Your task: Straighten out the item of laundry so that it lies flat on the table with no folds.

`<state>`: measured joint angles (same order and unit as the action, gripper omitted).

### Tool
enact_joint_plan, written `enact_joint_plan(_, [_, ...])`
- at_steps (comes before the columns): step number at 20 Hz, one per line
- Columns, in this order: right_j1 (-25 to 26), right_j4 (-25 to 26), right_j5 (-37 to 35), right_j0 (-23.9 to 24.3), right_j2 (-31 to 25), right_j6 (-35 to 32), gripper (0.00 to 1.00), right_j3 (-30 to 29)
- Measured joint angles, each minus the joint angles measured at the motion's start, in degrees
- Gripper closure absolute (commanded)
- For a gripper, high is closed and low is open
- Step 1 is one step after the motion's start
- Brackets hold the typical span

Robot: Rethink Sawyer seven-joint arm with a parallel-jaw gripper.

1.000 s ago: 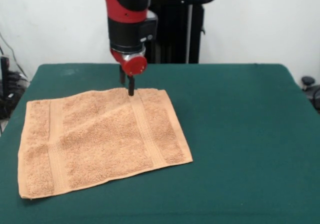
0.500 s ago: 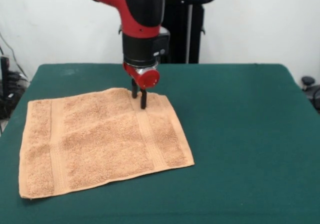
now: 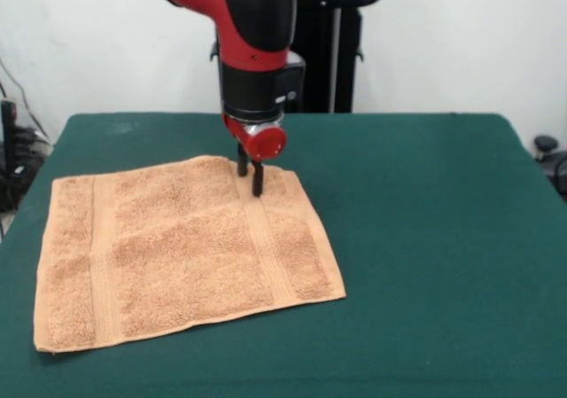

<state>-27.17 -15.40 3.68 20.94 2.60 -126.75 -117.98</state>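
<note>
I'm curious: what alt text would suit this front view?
An orange-tan towel lies nearly flat on a dark green table, while a red and black robot arm's gripper reaches down to the towel's far edge.

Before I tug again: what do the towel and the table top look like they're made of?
Towel: looks like looped terry, probably cotton, with a matte, nubbly orange-tan pile; two flat woven bands run across it near opposite ends. Table: covered in a dark green, felt-like cloth, matte with no shine or visible weave; what lies beneath is hidden. The gripper stands at the towel's far edge.
</note>
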Motion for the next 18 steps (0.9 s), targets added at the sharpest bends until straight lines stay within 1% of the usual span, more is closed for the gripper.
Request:
enact_joint_plan(5, [0.0,-0.8,0.0,-0.2,0.0,0.0,0.00,-0.1])
enact_joint_plan(6, [0.0,-1.2,0.0,-0.6,0.0,0.0,1.00,-0.3])
enact_joint_plan(18, [-0.2,-1.7,0.0,-0.7,-0.1,0.0,1.00,-0.5])
